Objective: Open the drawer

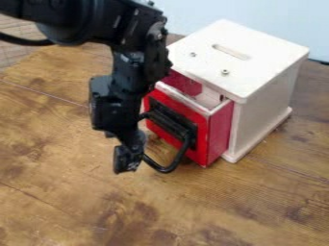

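Where the drawer (199,131) juts out, hand (126,152) pointing down

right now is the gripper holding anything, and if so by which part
The gripper is at the front of the drawer, by its black handle, but whether it holds the handle can't be told from this view.
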`<action>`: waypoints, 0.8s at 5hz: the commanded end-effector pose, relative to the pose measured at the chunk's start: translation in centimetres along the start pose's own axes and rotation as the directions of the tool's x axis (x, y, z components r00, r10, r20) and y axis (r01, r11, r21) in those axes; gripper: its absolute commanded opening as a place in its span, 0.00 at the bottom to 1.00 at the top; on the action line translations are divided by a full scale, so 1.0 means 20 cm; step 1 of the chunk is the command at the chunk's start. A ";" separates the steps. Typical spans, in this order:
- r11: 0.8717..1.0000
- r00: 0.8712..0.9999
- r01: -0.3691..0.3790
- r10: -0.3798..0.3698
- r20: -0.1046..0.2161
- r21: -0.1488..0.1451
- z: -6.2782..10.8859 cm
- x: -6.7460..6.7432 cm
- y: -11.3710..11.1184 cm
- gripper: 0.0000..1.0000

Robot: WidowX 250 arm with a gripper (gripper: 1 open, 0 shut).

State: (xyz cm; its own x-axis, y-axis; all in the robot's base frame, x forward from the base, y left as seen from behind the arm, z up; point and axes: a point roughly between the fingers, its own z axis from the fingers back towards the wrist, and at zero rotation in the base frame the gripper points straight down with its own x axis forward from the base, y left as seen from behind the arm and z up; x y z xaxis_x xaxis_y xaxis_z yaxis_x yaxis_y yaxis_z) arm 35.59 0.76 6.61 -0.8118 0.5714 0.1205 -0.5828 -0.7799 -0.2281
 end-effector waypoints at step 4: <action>0.998 0.998 -0.040 0.038 -0.050 -0.047 0.07 0.00 -0.24 1.00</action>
State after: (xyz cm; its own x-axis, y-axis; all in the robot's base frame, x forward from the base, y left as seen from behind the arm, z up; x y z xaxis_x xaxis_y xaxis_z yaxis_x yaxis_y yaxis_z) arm 36.60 1.57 6.94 -0.7962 0.5884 0.1408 -0.6045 -0.7642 -0.2248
